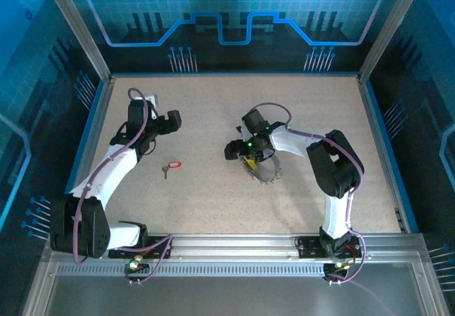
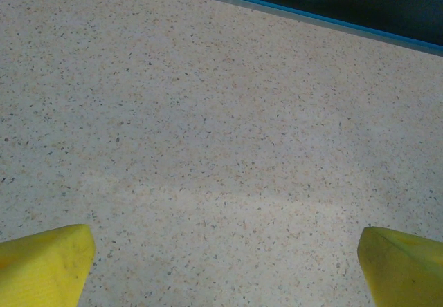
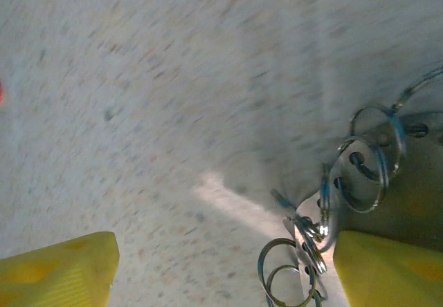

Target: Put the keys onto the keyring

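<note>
Yellow fingertips (image 3: 62, 269) of right gripper (image 3: 221, 265) spread wide, gripping nothing. Keyring (image 3: 325, 217) loops lie on table (image 3: 173, 79) just beside one finger. Left gripper (image 2: 225, 252) jaws wide apart too, over speckled table. Red-headed key (image 1: 171, 166) lies between the arms, well apart from keyring.

The overhead camera looks steeply down from behind the near edge over the whole speckled beige tabletop (image 1: 213, 188). Each wrist camera sits close above that shared surface, facing forward between yellow fingertips (image 2: 41, 265). The blue table rim (image 2: 311, 16) runs ahead of the left pincer (image 2: 221, 272). The silvery wire keyring (image 3: 360, 169) lies just right of the right pincer (image 3: 221, 265) and also appears overhead.
</note>
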`<state>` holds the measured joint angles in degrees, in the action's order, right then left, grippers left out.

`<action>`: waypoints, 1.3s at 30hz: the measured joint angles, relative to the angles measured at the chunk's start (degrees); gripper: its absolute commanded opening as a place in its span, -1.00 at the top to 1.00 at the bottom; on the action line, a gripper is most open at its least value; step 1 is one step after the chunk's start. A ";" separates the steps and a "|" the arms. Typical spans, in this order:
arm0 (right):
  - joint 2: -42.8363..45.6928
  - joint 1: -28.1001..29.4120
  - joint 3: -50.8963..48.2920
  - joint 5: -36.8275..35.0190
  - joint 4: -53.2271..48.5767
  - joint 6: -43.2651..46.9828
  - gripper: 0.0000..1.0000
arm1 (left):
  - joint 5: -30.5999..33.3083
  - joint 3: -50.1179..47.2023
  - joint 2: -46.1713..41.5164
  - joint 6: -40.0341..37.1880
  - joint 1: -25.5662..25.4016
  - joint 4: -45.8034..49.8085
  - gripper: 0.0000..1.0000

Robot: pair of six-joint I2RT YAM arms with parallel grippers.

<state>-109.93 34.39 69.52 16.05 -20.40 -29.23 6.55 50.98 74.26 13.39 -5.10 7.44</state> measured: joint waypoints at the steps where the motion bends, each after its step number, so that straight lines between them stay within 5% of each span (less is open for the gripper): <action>1: 0.35 0.79 -0.55 1.16 0.09 0.90 -0.67 | 0.00 0.00 0.07 0.02 0.00 -0.02 -0.98; 16: 6.67 3.93 -8.17 14.91 -9.84 12.87 -0.57 | -0.22 0.00 1.07 0.02 -0.24 0.00 -0.98; 27: 18.53 3.96 -17.46 11.65 -17.07 12.35 -0.56 | -0.70 0.81 3.43 0.07 -0.44 0.28 -0.98; 31: 25.22 3.96 -17.81 9.20 -18.10 11.82 -0.12 | -0.94 0.96 3.50 0.07 -0.44 0.28 -0.98; 39: 28.28 3.96 -22.23 2.58 -19.43 7.58 0.15 | -1.05 1.07 3.32 0.04 -0.44 0.28 -0.98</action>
<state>-81.65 38.35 47.29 18.63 -39.83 -21.65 5.50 52.05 77.58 13.43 -5.54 7.73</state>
